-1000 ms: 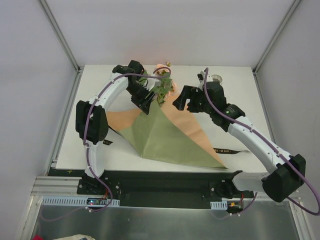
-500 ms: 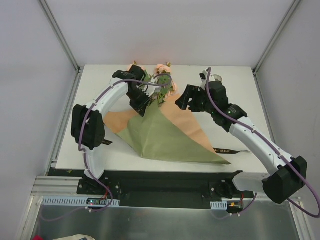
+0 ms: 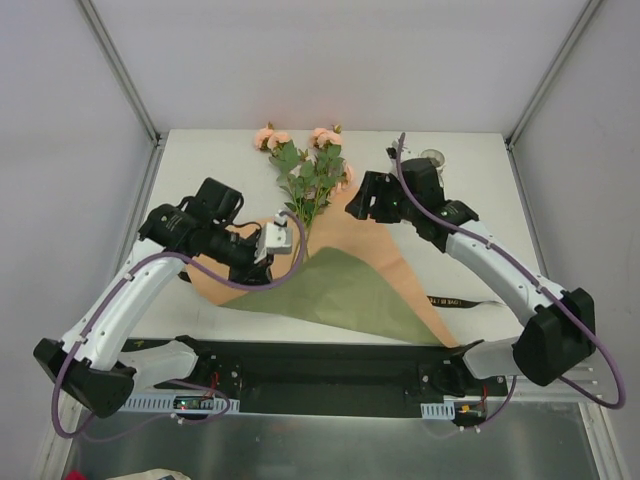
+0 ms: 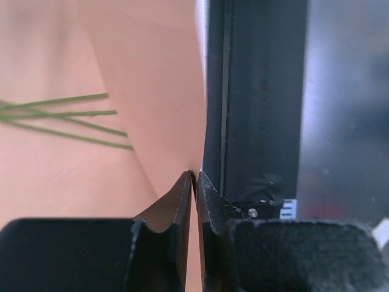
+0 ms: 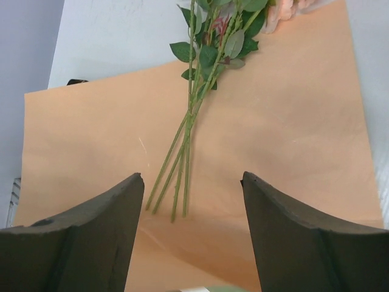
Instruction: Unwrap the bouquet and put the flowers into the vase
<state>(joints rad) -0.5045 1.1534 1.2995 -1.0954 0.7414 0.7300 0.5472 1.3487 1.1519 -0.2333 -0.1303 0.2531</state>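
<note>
The flowers lie loose on the spread wrapping paper, tan inside and olive outside, with their pink heads toward the table's far edge. Only its wrist view shows my left gripper clamped on a tan fold of the paper. My right gripper hangs spread above the bare stems. The vase sits by the far edge, toward the right corner. White walls enclose the white table.

Peach roses lie on the opened tan-green paper; pale vase stands far right.
</note>
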